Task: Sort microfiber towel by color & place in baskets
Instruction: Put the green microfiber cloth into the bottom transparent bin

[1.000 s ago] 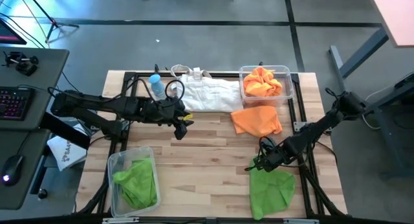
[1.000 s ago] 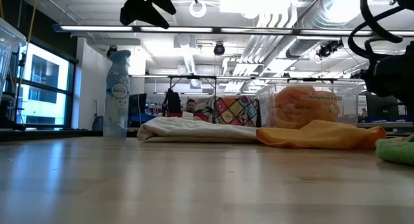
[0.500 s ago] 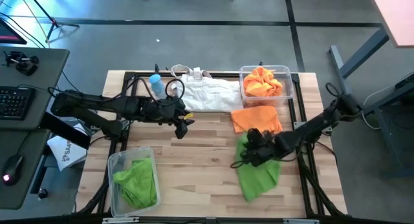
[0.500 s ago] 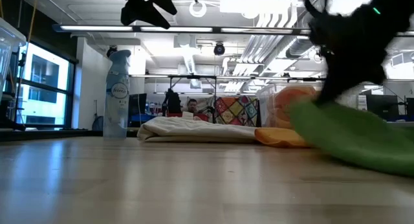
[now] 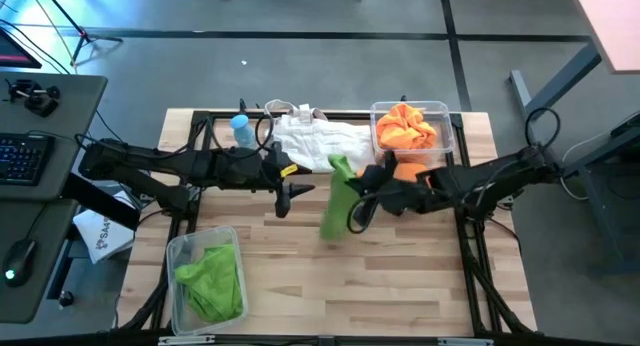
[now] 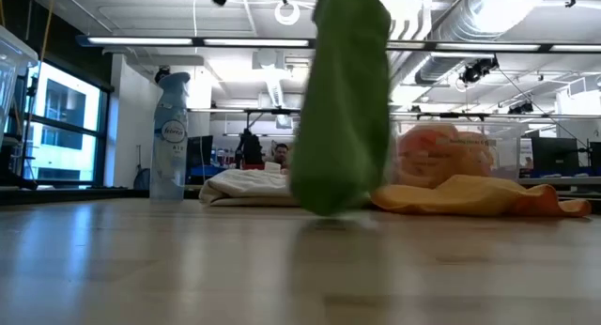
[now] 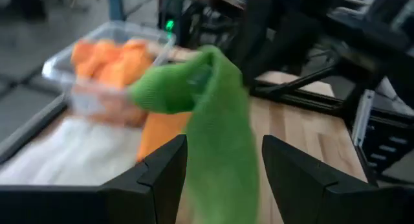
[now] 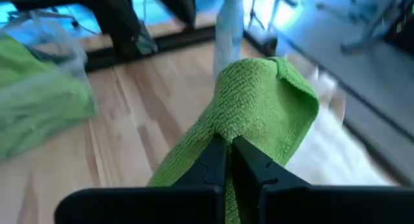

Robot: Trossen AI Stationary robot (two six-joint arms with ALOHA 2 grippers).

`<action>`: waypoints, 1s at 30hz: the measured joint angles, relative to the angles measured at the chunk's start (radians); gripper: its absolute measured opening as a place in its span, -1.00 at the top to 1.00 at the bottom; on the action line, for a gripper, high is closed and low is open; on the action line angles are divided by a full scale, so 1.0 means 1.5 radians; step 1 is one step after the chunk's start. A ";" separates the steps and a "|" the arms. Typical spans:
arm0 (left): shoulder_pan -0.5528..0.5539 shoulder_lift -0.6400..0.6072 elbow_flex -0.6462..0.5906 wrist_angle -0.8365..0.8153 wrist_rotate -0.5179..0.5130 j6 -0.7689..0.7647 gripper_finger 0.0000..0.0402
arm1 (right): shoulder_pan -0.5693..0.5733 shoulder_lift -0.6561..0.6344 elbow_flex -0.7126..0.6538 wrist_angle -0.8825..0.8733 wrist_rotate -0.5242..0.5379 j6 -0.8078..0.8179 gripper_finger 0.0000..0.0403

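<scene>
We see clear plastic bin (image 5: 205, 276) at near left edge, green cloth (image 5: 212, 281) already inside: green side sorted there. Mid-table, right gripper (image 5: 352, 182) clamped on bright green microfiber towel (image 5: 335, 201), hanging lifted clear of wood, likely for handover. Left gripper (image 5: 290, 193) just beside, jaws apart, ready to receive. Farther: orange towel (image 5: 412, 173) flat, unsorted; far bin (image 5: 447, 126) holds orange cloths (image 5: 405, 126).

Bright, even light falls from ceiling strip lamps (image 6: 282, 45) far overhead; a window (image 6: 66, 128) at the left glows blue-white; the hanging green towel (image 6: 343, 100) is smeared by motion blur; the left wrist view is soft throughout; the tabletop (image 6: 282, 269) shows faint sheen and weak shadows.
</scene>
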 joint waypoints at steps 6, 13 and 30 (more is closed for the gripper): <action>-0.015 0.017 0.000 0.102 -0.030 0.097 0.06 | -0.027 0.006 0.064 0.016 -0.026 -0.138 1.00; 0.001 0.092 0.001 0.216 -0.037 0.114 0.06 | -0.071 0.006 0.064 0.054 -0.072 -0.217 1.00; 0.015 0.121 0.001 0.216 -0.071 0.084 0.06 | -0.081 0.006 0.064 0.125 -0.197 -0.316 1.00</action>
